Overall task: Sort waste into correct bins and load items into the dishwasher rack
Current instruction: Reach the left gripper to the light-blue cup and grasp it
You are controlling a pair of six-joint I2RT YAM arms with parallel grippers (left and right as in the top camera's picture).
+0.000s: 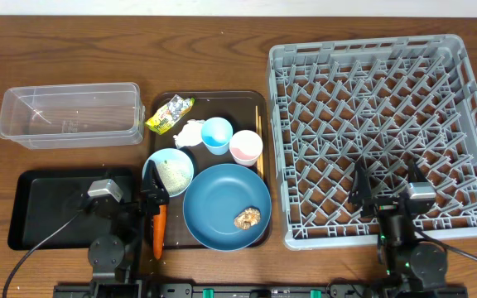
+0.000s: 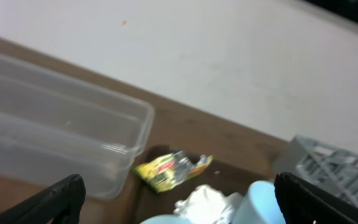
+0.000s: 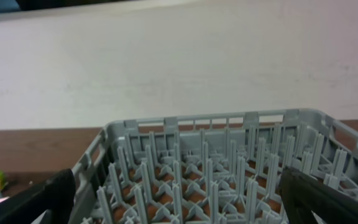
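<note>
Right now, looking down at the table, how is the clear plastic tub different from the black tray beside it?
The clear tub is see-through with tall walls, while the black tray is opaque and shallow. In the overhead view the tub sits at the far side and the tray at the near side, directly in front of it. Both are rectangular, have a similar footprint, and look empty.

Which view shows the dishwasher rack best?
Overhead: the whole dishwasher rack is in frame, all four walls and the peg lattice. Right wrist sees it low from one side, with the bottom cropped. Left wrist catches only a grey corner at the right edge.
</note>
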